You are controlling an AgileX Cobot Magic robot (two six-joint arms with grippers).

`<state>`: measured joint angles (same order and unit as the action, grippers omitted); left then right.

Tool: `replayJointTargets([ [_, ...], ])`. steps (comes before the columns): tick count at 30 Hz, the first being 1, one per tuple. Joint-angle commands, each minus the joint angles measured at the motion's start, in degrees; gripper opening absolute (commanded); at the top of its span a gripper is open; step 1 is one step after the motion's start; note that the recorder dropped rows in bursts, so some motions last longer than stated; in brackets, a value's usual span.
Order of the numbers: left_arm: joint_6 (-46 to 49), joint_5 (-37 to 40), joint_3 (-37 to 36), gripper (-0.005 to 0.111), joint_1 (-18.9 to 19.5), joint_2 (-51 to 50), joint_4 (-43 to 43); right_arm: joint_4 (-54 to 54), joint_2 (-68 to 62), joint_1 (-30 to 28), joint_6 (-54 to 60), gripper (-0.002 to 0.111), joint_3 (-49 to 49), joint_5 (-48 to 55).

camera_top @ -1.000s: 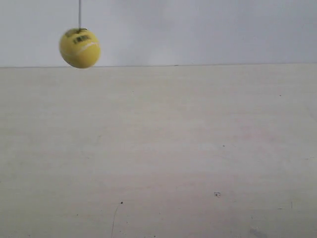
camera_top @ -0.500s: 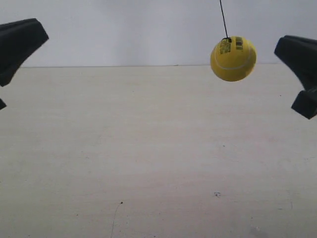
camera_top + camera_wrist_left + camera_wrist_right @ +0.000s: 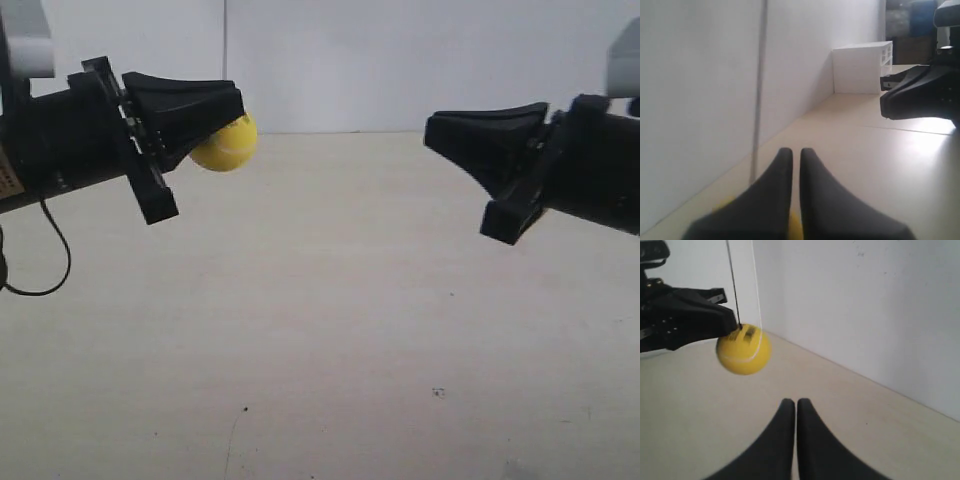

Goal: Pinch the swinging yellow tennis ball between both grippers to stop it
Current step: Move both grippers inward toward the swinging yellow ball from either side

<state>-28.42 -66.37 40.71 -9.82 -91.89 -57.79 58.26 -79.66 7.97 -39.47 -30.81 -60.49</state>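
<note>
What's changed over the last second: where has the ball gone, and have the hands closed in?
The yellow tennis ball swung from the exterior view's right back to its left, and is now at the tip of the left hand. Both hands came inward; the right hand is well apart from the ball, so no pinch yet. The table is unchanged.

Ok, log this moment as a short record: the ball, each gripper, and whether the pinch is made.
ball: yellow tennis ball, hanging on a dark string above the table
left gripper: fingers together, tip at the ball and partly hiding it in the exterior view; contact cannot be confirmed
right gripper: fingers together, well apart from the ball
pinch: not yet made; only the left gripper is at the ball
</note>
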Motion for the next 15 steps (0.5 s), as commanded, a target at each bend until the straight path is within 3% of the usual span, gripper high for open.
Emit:
replayJointTargets([
  [1,0.4,2.6,1.5,0.005,-0.8,-2.5,-0.2,0.7,-3.5,5.7,1.0,0.0,-4.8,6.0],
  [15,1.1,2.9,1.5,0.005,-0.9,-2.6,-0.2,-4.0,-5.8,7.2,4.1,0.0,-9.9,12.7],
])
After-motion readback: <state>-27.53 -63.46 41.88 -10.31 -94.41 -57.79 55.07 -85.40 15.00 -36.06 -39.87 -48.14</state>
